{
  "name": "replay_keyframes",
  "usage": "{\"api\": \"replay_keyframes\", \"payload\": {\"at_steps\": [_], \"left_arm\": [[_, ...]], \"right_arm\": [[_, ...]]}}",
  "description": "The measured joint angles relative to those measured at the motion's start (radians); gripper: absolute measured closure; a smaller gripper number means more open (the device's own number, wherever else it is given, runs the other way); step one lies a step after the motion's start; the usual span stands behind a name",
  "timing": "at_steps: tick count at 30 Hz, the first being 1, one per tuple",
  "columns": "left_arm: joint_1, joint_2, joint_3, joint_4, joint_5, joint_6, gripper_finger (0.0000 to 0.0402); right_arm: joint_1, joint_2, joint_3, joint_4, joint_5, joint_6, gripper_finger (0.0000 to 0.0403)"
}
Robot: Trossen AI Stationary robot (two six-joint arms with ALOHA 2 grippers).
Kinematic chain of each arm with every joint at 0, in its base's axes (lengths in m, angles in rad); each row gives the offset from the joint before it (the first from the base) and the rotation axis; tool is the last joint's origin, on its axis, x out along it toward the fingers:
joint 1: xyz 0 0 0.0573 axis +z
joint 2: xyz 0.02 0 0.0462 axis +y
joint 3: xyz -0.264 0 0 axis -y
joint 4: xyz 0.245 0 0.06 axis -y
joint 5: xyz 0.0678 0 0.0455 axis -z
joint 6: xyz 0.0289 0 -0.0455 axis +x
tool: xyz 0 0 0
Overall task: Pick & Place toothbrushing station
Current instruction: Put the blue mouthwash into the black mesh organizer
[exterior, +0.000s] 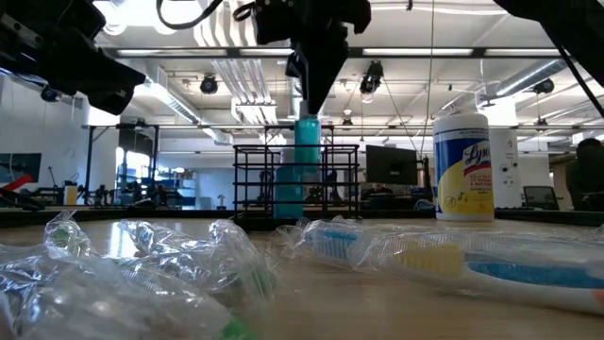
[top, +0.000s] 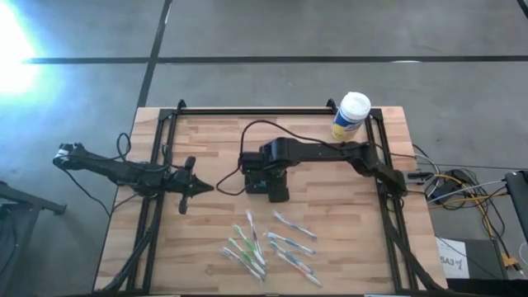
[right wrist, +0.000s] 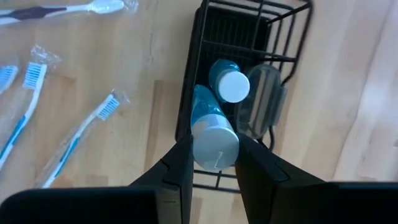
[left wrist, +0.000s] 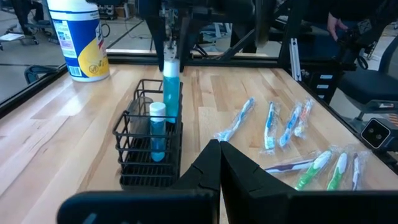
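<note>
Wrapped toothbrushes point(top: 268, 247) lie loose toward the desk's point(top: 214, 140) near edge, nearest the low camera, presumably awaiting sorting. Toothbrushing station point(top: 262, 177) sits mid-desk, one white-capped blue tube point(right wrist: 227, 81) already upright in a compartment. Right hand point(right wrist: 212, 163) hangs directly above it, fingers part-closed on a second blue tube point(right wrist: 211, 132), held vertical, likely so it drops cleanly between the wires. Left hand point(top: 203, 188), fully closed and empty, waits near the desk's left edge.
</note>
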Motion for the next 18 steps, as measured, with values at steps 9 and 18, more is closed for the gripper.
{"api": "replay_keyframes", "payload": {"at_steps": [9, 18], "left_arm": [[0.000, 0.002, 0.000, -0.024, 0.000, -0.001, 0.0399], [0.000, 0.002, 0.000, -0.030, 0.000, -0.002, 0.0399]], "right_arm": [[-0.010, 0.011, -0.026, 0.037, -0.004, -0.018, 0.0318], [-0.016, 0.010, -0.084, 0.081, -0.003, -0.006, 0.0316]]}}
